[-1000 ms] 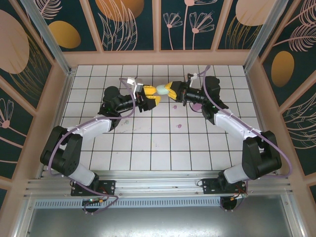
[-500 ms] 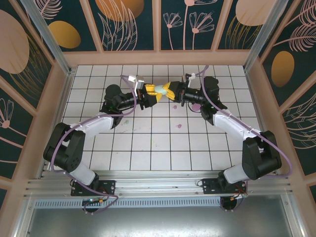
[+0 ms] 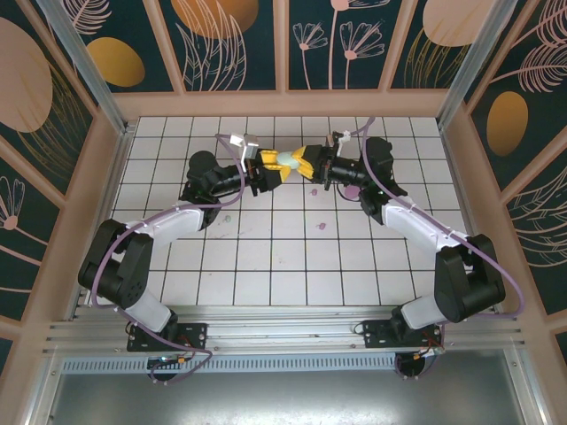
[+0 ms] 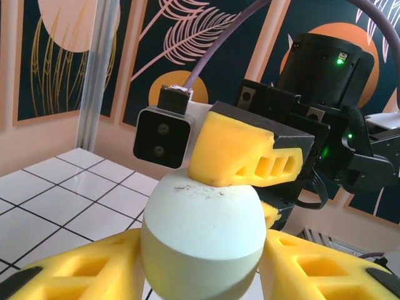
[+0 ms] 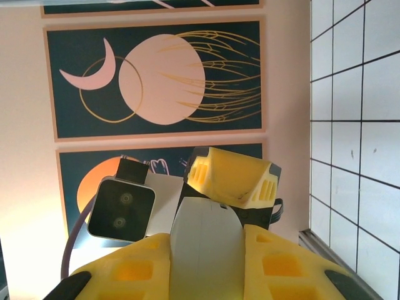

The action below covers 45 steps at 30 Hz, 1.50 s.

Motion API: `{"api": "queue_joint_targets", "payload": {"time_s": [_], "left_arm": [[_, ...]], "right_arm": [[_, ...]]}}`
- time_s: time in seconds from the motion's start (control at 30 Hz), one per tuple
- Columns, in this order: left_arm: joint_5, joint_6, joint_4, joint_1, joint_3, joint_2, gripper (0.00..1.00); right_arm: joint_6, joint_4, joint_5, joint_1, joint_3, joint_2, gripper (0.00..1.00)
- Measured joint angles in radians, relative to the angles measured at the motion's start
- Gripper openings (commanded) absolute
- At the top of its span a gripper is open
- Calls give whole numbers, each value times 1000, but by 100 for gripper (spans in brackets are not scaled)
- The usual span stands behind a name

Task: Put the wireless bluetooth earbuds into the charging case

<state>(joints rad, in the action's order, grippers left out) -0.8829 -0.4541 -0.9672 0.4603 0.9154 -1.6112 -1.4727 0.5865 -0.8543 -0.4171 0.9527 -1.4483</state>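
Left gripper (image 3: 273, 170) clamped on mint charging case (image 3: 286, 160) | right gripper (image 3: 306, 162) likewise | likely light, rigid, slick; grip across broad sides

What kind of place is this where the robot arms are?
Probably a robot practice booth, not a home. The left arm and right arm are bolted to a metal rail, and the white tiled table is boxed in by wall panels painted with plants and moons.
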Motion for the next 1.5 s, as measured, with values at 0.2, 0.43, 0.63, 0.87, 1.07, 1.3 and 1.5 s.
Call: {"api": "queue_joint_targets", "payload": {"time_s": [0.2,0.43,0.63,0.87,1.07,1.3,1.5], "left_arm": [[-3,1,7,11,5,0,44],[-3,11,20,9,10,0,29],[-3,16,28,10,11,1,26],[-9,55,102,11,13,24,25],[-38,122,202,11,16,71,25],[-106,172,321,11,78,85,25],[-148,192,378,11,97,98,25]], "right_arm": [[-1,13,-2,-10,0,0,5],[-4,19,-3,-10,0,0,6],[0,16,-3,-9,0,0,38],[92,-40,-2,37,0,13,62],[422,-260,50,121,35,144,69],[996,-503,114,55,105,306,70],[1277,-594,144,13,101,333,70]]}}
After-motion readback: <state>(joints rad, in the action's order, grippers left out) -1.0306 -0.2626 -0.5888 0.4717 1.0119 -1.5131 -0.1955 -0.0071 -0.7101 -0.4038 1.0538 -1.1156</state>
